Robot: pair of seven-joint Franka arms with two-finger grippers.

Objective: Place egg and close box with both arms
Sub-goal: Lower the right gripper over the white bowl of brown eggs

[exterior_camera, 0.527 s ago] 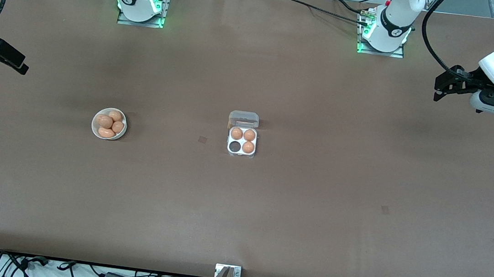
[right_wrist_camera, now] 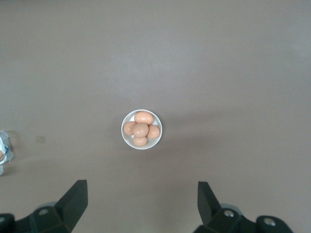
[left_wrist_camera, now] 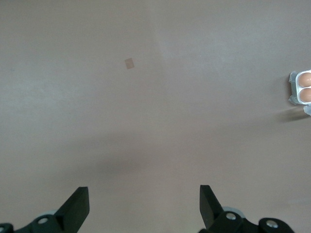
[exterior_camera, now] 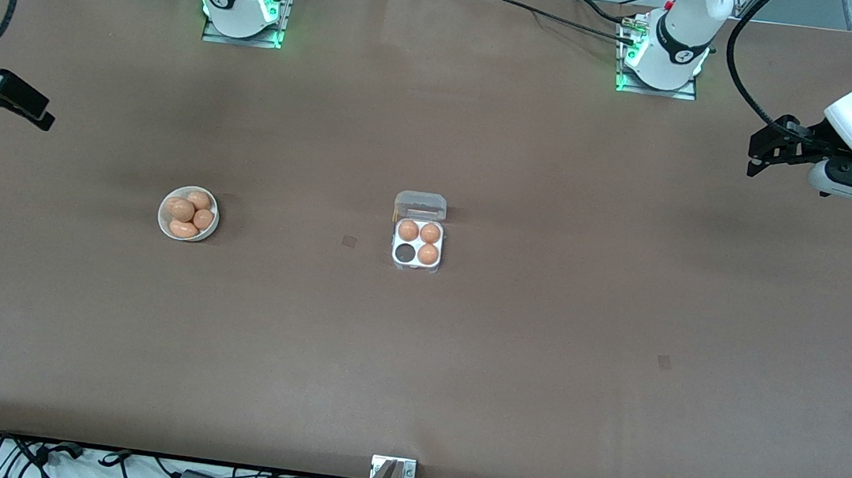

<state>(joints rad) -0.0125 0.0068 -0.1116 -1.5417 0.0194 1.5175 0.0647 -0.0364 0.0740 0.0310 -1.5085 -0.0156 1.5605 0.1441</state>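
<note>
Three cups of the box (exterior_camera: 418, 243) already hold eggs, and one cup, on the side nearer to the front camera and toward the right arm's end, is empty and dark. The clear lid stands open at the edge of the box farther from the camera. The egg (right_wrist_camera: 141, 129) to be placed lies, I judge, with the others in the white bowl (exterior_camera: 189, 214), well apart from the box toward the right arm's end of the desk.

Nothing of the task looks done yet. The right gripper (right_wrist_camera: 140, 204) hangs high over the bowl, its jaws spread and empty. The left gripper (left_wrist_camera: 144, 206) waits over bare desk toward the left arm's end from the box, jaws also spread. Picking, placing and closing all remain.
</note>
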